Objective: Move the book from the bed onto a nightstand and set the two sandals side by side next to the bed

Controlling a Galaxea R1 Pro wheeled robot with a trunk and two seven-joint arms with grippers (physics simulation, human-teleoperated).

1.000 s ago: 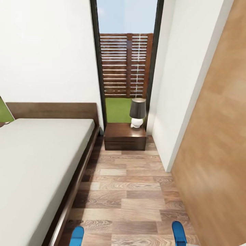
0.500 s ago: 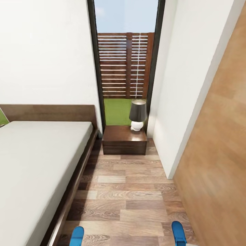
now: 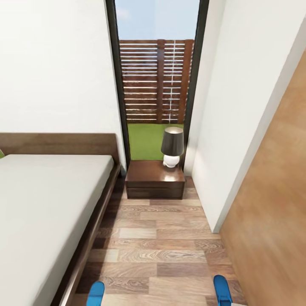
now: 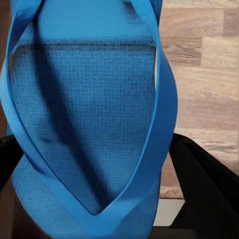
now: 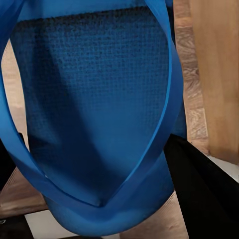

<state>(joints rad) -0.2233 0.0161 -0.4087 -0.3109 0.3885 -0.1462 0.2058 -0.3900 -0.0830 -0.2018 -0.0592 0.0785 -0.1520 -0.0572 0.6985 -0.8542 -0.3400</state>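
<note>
Two bright blue flip-flop sandals with a textured footbed and smooth straps are carried, one clamped between the dark fingers of the left gripper, the other pinched the same way in the right gripper. In the head view their tips are seen at the bottom edge, the left sandal just beside the bed frame, the right one near the wooden panel. The nightstand with a lamp is seen well ahead at the floor's far end, beside the headboard, below the window.
</note>
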